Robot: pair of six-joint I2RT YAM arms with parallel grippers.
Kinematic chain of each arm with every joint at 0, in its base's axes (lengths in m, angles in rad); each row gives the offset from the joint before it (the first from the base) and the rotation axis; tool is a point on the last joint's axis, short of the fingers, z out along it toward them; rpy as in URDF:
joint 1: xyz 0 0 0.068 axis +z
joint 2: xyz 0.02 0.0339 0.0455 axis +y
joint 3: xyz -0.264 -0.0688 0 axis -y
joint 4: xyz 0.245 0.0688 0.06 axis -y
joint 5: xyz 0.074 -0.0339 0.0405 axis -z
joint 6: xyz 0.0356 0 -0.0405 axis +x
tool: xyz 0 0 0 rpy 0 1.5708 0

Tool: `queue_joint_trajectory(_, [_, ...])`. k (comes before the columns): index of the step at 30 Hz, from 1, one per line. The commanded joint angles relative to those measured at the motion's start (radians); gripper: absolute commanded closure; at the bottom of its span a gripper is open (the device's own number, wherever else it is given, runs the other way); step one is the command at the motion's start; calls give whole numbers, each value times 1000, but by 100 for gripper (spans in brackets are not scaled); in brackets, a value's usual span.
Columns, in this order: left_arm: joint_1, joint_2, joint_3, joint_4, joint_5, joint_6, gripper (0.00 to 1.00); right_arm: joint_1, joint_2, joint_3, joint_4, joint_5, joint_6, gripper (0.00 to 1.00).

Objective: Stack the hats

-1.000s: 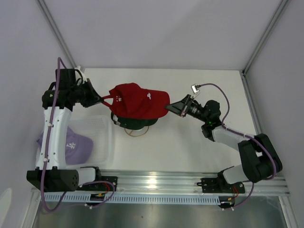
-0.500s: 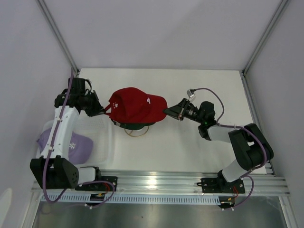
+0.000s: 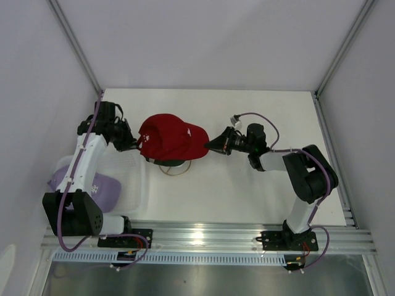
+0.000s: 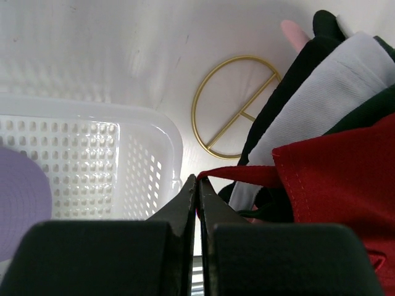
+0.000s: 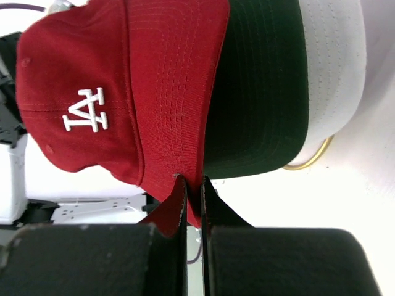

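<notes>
Left hand (image 4: 197, 184) is pinching the red cap's (image 3: 170, 137) strap, right hand (image 5: 194, 184) its brim; wrist views are exposing dark green cap (image 5: 259, 92) and white cap (image 5: 333, 68) beneath.

Lab enclosure: white panel walls (image 3: 216, 43), aluminium rails (image 3: 247, 236)

My gripper (image 5: 193, 185) is pinched closed on the edge of the red cap (image 5: 123, 80)'s brim, with only the cloth between the two black fingers (image 5: 166, 216). The cap's crown lies to the left, its white stitched logo (image 5: 85, 111) turned sideways. Past the red brim shows the brim of a dark green cap (image 5: 259, 92), then that of a white cap (image 5: 333, 68) — layered, one over the other. A curve of gold ring (image 5: 311, 159) peeks from under the white brim, on the white table (image 5: 321, 203).
</notes>
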Motion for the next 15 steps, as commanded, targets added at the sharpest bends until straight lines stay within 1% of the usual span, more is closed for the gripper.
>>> queue_joint_trajectory(1, [20, 30, -21, -44, -223, 69, 99, 1, 44, 12, -404, 122, -188, 100])
queue_joint_trajectory(2, [20, 36, -18, -64, -252, 73, 99, 1, 46, 39, -439, 145, -241, 100])
queue_joint_trajectory(5, [20, 55, -5, -94, -326, 92, 99, 4, 64, 101, -563, 189, -315, 100])
queue_joint_trajectory(7, [22, 48, -4, -101, -340, 106, 99, 7, 78, 131, -650, 219, -383, 100])
queue_joint_trajectory(8, [20, 42, -4, -102, -338, 109, 99, 9, 98, 144, -664, 231, -398, 100])
queue_joint_trajectory(12, [20, 16, -1, -101, -332, 126, 99, 1, 147, 176, -709, 239, -403, 100])
queue_joint_trajectory(13, [20, 15, 1, -97, -332, 130, 99, -2, 165, 213, -788, 263, -385, 100])
queue_joint_trajectory(15, [22, 16, 1, -94, -334, 133, 99, -19, 229, 239, -792, 227, -363, 100])
